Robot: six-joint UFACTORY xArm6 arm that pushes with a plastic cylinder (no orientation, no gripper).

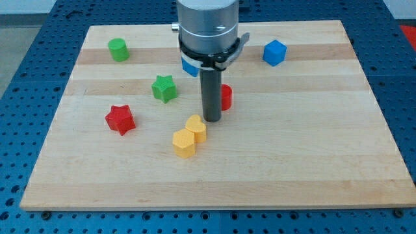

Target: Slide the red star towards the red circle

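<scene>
The red star (120, 119) lies at the view's left middle of the wooden board (312, 156). The red circle (225, 97) sits near the centre, mostly hidden behind my rod. My tip (212, 119) rests on the board just in front of the red circle and just to the upper right of the two yellow blocks. The tip is far to the right of the red star and does not touch it.
A green star (164, 88) lies between the red star and the rod. A green cylinder (117, 49) is at the top left. A blue cube (274, 52) is at the top right. Two yellow blocks (188, 137) touch each other. A blue block (189, 67) is partly hidden behind the arm.
</scene>
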